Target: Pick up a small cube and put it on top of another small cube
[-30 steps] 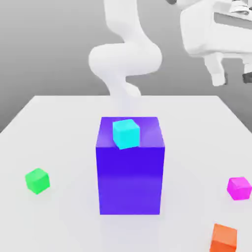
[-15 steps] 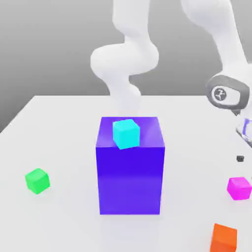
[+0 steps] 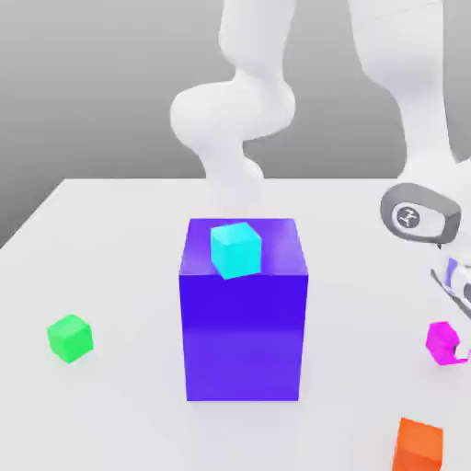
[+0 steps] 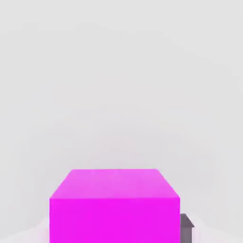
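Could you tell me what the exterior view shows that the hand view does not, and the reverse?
Exterior view alone: the big blue-purple block with a cyan cube on top, the green cube, the orange cube and the white arm. Hand view alone: a dark finger pad right beside the cube. Both: the magenta cube on the white table.

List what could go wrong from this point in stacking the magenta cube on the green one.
1. The gripper is down at the small magenta cube near the table's edge at the exterior view's right; an off-centre grip could let it slip.
2. The small green cube sits across the table, with the tall blue-purple block carrying a cyan cube between: a low carry could hit them.
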Robot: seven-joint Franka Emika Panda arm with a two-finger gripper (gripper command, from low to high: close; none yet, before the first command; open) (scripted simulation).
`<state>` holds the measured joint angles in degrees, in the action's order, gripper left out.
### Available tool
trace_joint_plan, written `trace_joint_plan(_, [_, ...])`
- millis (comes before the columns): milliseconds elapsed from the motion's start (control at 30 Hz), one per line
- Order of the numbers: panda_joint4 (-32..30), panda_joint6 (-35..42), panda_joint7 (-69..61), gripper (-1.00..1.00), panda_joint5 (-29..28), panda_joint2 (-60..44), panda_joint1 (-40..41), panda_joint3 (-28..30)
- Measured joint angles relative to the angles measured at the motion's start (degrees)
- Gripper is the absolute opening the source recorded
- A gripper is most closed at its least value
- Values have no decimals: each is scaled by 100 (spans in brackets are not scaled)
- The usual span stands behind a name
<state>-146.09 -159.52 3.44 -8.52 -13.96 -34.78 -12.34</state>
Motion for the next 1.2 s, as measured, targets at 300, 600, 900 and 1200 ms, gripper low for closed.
trace_joint_plan(300, [514,188,-169,-100,756,950,1659,1063])
trace_joint_plan(600, [1018,319,-171,-100,1518,1792,4112,2218])
trace_joint_plan(900, [-377,534,759,-100,868,2006,5420,2899])
trace_joint_plan(1200, [-1288,61,983,-100,918,1417,5949,3303])
